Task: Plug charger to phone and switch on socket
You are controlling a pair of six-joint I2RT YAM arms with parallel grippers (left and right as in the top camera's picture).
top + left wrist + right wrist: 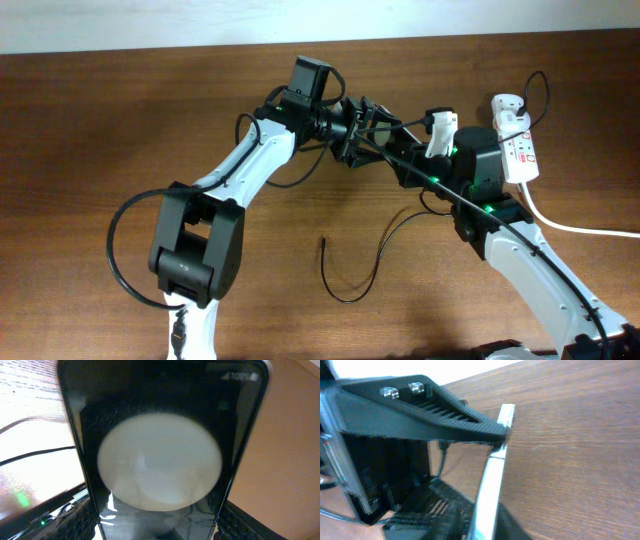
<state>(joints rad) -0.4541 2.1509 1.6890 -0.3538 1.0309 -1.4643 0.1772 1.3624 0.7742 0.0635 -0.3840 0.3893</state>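
The phone [160,455] is black and glossy with a big round pale patch and tiny white lettering at its far end. It fills the left wrist view, and my left gripper [156,532] is shut on its sides. In the overhead view the left gripper [362,128] holds the phone above the table's far middle, where it is mostly hidden. In the right wrist view the phone shows edge-on as a silver strip [492,470], with my right gripper [485,527] closed on either side of it. The right gripper [398,152] meets the left one. The charger's plug tip [323,241] lies loose on the table. The socket [518,145] lies at the far right.
The thin black charger cable [350,296] loops on the table in front of the arms and runs up towards the right arm. The socket's thick white cord [580,228] trails off to the right edge. The table [90,120] is brown wood.
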